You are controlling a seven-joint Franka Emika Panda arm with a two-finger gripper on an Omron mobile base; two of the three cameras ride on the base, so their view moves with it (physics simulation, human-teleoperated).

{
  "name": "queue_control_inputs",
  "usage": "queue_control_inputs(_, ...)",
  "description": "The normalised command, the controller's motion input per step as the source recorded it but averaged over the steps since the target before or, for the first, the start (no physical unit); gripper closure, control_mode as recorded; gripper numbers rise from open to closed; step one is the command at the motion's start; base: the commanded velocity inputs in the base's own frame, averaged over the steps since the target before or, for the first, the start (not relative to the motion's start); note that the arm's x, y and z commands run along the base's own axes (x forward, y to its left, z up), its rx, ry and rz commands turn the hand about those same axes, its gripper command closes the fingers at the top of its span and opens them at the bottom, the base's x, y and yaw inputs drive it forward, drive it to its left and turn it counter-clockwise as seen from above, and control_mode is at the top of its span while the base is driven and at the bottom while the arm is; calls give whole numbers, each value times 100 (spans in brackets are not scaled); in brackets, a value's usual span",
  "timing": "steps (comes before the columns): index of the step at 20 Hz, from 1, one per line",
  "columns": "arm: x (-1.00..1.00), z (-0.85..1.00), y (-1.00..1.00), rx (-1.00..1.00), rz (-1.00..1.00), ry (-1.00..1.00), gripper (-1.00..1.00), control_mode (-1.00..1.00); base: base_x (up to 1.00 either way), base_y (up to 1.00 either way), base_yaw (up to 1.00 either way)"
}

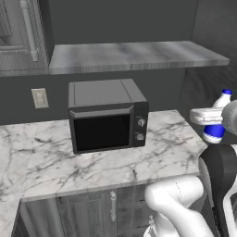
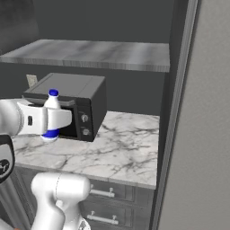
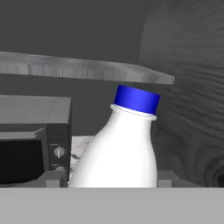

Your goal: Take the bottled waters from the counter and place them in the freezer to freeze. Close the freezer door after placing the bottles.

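Observation:
A whitish water bottle with a blue cap and a blue band low on its body stands upright between my fingers. My gripper is shut on this bottle at mid-height, in the air in front of the marble counter. From the right base view the gripper holds the bottle in front of the microwave. Its base does not touch the counter. A tall light-grey freezer panel rises at the right.
A black microwave sits on the counter left of the bottle. A grey wall shelf runs above it. Dark cabinet fronts with handles lie below the slab. A wall outlet is at the left.

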Motion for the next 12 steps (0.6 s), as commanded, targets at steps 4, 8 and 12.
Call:
queue_control_inputs(4,18,-21,0,-16,4,-26,100,-100,0,0,0)
queue_control_inputs(8,15,-14,-4,-14,3,-21,100,-100,0,0,0)
queue_control_inputs(12,2,0,0,-1,0,0,100,-100,0,0,0)
